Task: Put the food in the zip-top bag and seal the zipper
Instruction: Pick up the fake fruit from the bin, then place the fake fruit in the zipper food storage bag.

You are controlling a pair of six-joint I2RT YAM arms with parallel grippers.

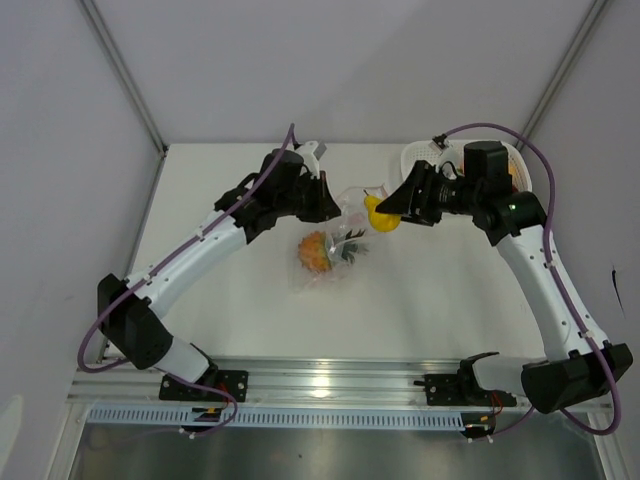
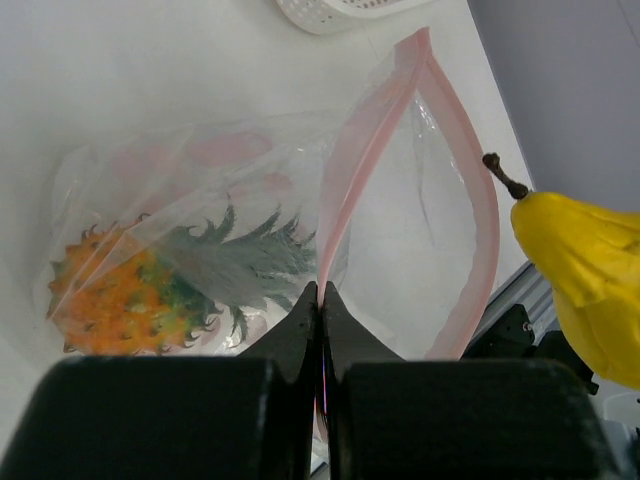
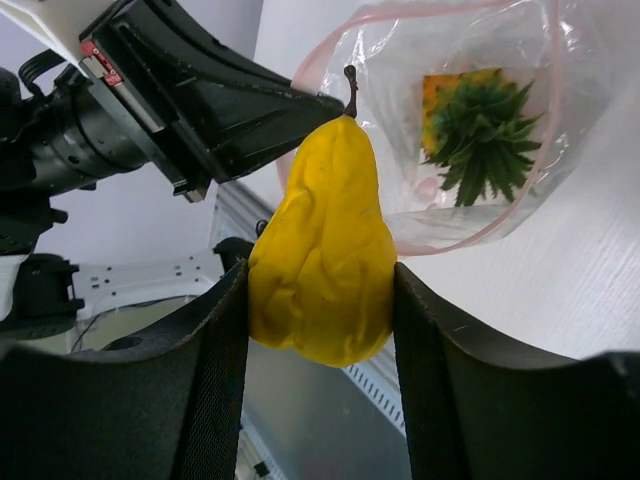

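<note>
white basket (image 2: 335, 12) cropped, yellow fruit (image 2: 585, 280) cropped

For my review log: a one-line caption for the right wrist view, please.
Right gripper holds a yellow pear-shaped fruit before the open zip-top bag, pineapple already inside.

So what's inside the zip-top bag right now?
The pineapple, orange body and green crown showing through the clear zip-top bag. The yellow fruit is outside, held in the right hand near the open mouth. Anything beneath the pineapple is covered by it.
</note>
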